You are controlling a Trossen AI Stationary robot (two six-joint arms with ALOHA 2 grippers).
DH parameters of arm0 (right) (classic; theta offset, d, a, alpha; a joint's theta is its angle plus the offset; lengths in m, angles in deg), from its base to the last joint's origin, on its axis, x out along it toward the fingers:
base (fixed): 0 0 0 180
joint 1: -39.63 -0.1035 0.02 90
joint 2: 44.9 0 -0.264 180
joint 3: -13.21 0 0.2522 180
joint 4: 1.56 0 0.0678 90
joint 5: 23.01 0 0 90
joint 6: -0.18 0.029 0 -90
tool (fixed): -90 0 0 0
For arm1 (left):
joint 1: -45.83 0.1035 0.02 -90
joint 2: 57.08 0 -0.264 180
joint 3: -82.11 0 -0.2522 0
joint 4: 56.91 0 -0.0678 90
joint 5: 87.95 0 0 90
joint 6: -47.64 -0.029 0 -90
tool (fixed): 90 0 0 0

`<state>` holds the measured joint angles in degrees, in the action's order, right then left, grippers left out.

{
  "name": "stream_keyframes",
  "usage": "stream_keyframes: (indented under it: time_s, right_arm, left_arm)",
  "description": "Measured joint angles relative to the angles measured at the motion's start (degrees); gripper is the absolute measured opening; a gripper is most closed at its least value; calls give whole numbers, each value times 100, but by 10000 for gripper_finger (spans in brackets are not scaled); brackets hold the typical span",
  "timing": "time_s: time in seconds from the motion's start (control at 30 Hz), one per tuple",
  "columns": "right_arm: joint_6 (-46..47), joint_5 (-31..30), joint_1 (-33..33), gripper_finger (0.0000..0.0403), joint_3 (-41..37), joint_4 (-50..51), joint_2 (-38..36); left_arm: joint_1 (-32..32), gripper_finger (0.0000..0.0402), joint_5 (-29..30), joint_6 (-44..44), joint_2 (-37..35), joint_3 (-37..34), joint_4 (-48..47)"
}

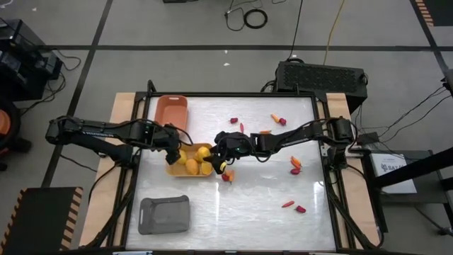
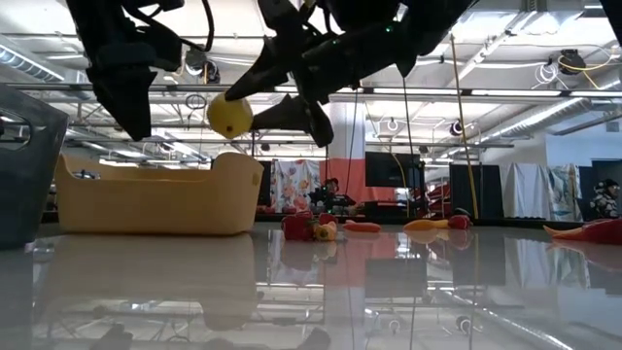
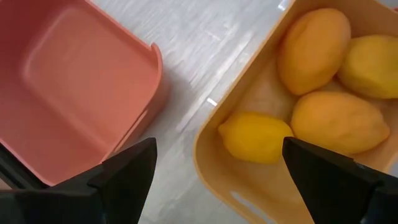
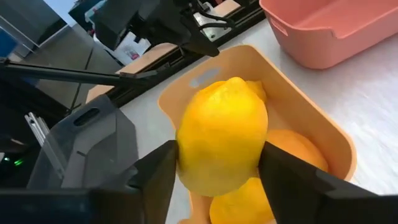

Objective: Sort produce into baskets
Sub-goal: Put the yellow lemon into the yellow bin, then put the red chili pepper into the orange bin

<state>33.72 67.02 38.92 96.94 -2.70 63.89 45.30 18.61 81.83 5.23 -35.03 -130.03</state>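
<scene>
**Lemon held over the yellow basket**

You have a lemon (image 4: 222, 134) between the right gripper's (image 4: 217, 171) fingers, up in the air above the yellow basket (image 2: 155, 199); in the low view the lemon (image 2: 229, 116) hangs clear over the basket's right end. The fingers are on both sides of the fruit, but the grip is opening. Under it, in the right wrist view, you can see more yellow-orange fruits (image 4: 292, 149) already lying in the basket.

Your left gripper (image 3: 214, 168) hovers above the gap between the yellow basket and the salmon basket (image 3: 68, 87), its fingers spread wide and holding nothing. Its camera looks down on four fruits (image 3: 333, 121) packed together in the yellow basket, one a lemon (image 3: 255, 135) nearest the basket's wall.

From above, the yellow basket (image 1: 174, 168) sits left of the table's middle, with both grippers meeting over it: the left gripper (image 1: 172, 144) at its left end, the right gripper (image 1: 221, 156) at its right end. The salmon basket (image 1: 170, 112) stands at the far left of the table, apart from the yellow one. The grey basket (image 1: 165, 214) lies at the near left, well apart from both.

Loose pieces remain on the table (image 1: 248, 205): a red piece (image 1: 226, 177) just beside the yellow basket's right end, small red and orange pieces (image 1: 278, 119) toward the far side, more (image 1: 295, 165) at the right, and two (image 1: 294, 206) near the right front
</scene>
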Motion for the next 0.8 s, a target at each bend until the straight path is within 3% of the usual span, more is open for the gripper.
stream_keyframes:
  time_s: [0.2,0.4,0.63,0.8]
  right_arm:
    - [-167,28,24,256,4,36,-45]
    - [-285,355,61,257,82,447,-172]
    - [-520,572,271,239,694,3498,-817]
    - [-753,133,344,225,761,5138,-1559]
  left_arm:
    - [0,354,0,-1,0,0,27]
    - [0,354,0,-2,0,0,407]
    - [0,354,-153,-324,75,0,1720]
    - [141,354,-215,-529,346,4,2635]
